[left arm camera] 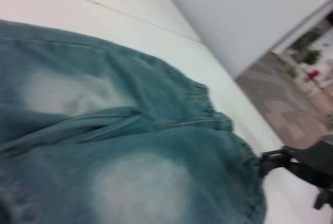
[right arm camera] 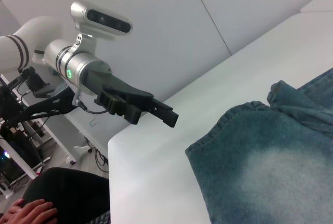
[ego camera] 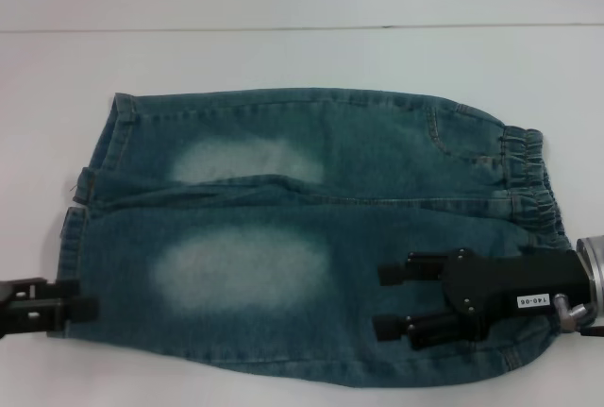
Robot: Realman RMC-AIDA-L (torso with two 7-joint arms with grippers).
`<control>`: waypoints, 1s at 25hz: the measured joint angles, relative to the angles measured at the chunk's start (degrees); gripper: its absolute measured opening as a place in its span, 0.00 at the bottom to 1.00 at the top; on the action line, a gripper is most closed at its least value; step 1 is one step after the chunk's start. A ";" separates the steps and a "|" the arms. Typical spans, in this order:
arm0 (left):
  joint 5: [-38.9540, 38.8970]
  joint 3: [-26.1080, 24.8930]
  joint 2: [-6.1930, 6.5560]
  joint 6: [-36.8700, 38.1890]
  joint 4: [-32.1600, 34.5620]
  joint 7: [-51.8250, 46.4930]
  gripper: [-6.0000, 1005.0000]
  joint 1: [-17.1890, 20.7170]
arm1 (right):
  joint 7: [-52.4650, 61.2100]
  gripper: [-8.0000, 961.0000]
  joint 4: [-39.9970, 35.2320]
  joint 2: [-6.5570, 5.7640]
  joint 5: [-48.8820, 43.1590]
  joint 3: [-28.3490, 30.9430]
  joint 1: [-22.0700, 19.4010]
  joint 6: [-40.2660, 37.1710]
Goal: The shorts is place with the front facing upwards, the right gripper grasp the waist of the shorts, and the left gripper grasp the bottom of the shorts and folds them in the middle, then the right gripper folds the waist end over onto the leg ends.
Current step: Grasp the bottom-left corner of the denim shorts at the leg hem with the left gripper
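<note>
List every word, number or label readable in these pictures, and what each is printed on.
"T40-06", as best it reads: small white label on the right gripper, which hovers open over the shorts near the waist.
No print can be read on the shorts, the left gripper or the table.

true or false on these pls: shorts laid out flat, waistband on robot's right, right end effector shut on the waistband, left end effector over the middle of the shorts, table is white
1. The shorts lie spread flat: true.
2. Their waistband is on the robot's right: true.
3. The right end effector is shut on the waistband: false; its fingers are open, above the denim near the waist end.
4. The left end effector is over the shorts' middle: false; it sits at the leg-hem edge.
5. The table is white: true.
</note>
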 joint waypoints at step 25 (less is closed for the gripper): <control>11.16 -0.23 0.40 -10.79 0.56 -13.30 0.80 -1.86 | -2.41 0.98 -0.18 -0.09 0.10 0.42 -0.59 0.04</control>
